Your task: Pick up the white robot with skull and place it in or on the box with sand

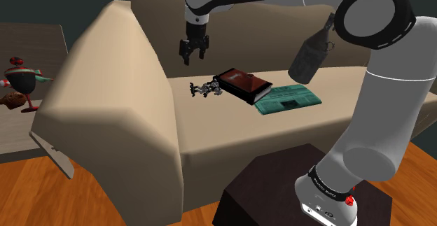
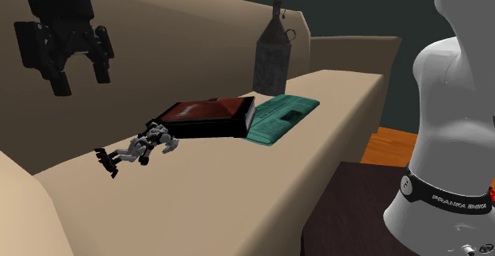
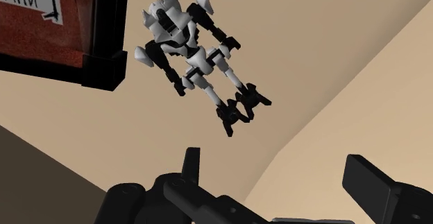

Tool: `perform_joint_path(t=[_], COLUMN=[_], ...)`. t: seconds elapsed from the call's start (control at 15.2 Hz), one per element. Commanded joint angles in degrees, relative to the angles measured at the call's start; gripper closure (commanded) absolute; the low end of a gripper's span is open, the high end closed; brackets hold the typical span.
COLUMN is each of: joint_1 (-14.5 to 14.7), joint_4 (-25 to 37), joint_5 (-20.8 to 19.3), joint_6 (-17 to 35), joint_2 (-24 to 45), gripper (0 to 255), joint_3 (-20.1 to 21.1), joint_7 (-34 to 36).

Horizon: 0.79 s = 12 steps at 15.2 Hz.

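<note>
Claw spread wide, hanging over the toy robot on the sofa.
Your two fingers stand apart with nothing between them, well above the seat. The white-and-black toy robot lies flat on the tan cushion, head end just beside the dark red box, legs pointing away from it. Beyond the box you see a teal pouch just beside it, and a dark bottle near the backrest.
</note>
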Motion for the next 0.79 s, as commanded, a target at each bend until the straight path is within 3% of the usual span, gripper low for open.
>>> perform_joint_path(t=[0.0,0.46,0.53,0.73], joint_1=[-0.1,-0.1,-0.1,-0.1], joint_4=[-1.1,-1.1,-1.1,-1.1], joint_5=[0.0,0.0,0.0,0.0], joint_6=[1.2,1.2,1.2,1.2], joint_2=[0.1,0.1,0.1,0.1], gripper=[0,0,255,255], joint_3=[0.0,0.0,0.0,0.0], joint_7=[-0.1,-0.1,-0.1,-0.1])
